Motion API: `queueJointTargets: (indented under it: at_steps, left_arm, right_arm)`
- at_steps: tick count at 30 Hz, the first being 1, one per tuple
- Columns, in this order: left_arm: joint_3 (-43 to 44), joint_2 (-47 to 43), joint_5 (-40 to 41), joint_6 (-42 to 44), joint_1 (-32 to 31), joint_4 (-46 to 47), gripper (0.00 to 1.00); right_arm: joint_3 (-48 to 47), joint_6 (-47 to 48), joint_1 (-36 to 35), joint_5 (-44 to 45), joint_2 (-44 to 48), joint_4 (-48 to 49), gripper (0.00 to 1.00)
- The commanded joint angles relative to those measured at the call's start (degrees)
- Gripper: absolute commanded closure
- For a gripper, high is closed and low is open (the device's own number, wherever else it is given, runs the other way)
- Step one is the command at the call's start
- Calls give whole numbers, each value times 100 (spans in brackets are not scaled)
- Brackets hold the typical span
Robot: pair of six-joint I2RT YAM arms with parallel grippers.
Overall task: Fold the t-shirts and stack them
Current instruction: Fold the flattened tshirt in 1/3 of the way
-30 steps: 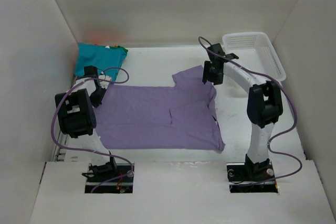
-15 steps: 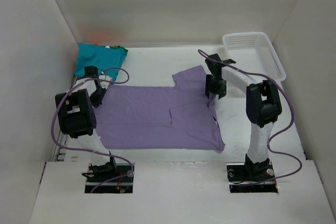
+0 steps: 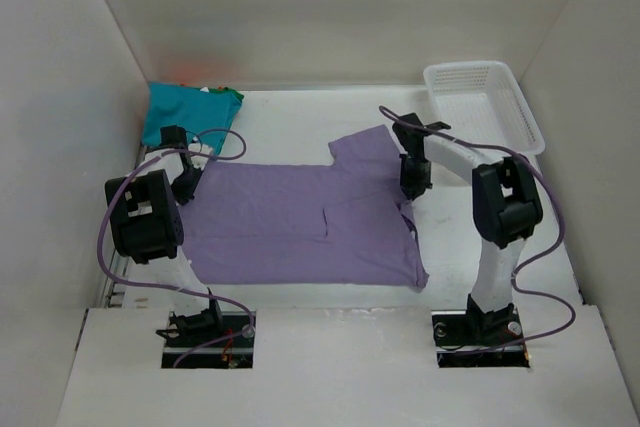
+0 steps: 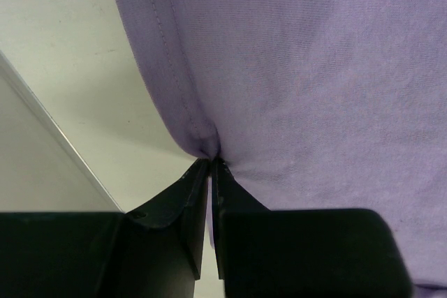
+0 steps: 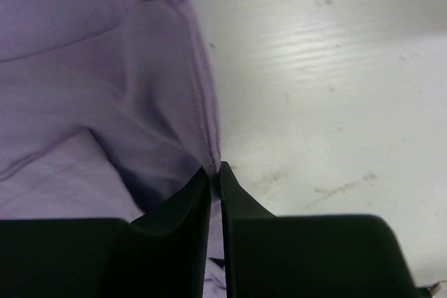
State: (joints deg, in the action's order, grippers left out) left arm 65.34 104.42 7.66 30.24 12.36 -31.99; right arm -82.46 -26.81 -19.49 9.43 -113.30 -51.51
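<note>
while the white table (image 3: 300,117) looks the same as a second ago, the right arm has drawn back from the far side toward its own base, and that is the one change. the lavender shirt (image 3: 290,222) lies spread flat across the middle of the table, with its collar and sleeve end on the right. its outline has barely shifted, though the right edge now bunches slightly under the arm. the white basket (image 3: 520,112) sits in the far right corner, apart from the cloth. the teal shirt (image 3: 175,112) is heaped in the far left corner, with a strip of the dark green shirt (image 3: 230,95) showing at its edge.

the right gripper (image 3: 415,185) now sits lower along the shirt's right edge, below the far sleeve. its wrist view shows the jaws closed to a sliver on the hem (image 5: 215,170). the left gripper (image 3: 185,189) has not moved and pinches the hem along the shirt's left edge, also nearly closed (image 4: 211,165).

with both ends held, the cloth looks ready for the first lengthwise fold. no folding or stacking is done yet.
</note>
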Motion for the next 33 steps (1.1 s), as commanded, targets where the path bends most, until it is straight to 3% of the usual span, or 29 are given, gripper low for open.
queueJointTargets:
  at_steps: [1, 5, 9, 18, 24, 30, 33]
  left_arm:
    - [-188, -27, -274, -27, 61, 96, 95]
    - [-180, -27, -274, -18, 69, 96, 95]
    - [-180, -36, -274, -1, 69, 96, 95]
    - [13, -492, -580, -88, 245, -53, 89]
    - [558, -871, -1468, -386, 333, -264, 78]
    - [1129, -116, -1487, -896, 386, -273, 68]
    - [1559, 297, -1522, -1256, 430, -273, 62]
  right_arm:
    - [133, -62, 186, 252, 694, 97, 86]
    - [230, 17, 441, 278, 783, 53, 81]
    - [99, 88, 529, 550, 686, 44, 66]
    - [-735, 597, 205, 534, 713, -44, 60]
    - [-3009, 862, -262, 481, -410, -289, 50]
    - [-5400, 423, 195, 156, -2238, -597, 32]
    - [-6009, 28, 353, -160, -2924, -694, 31]
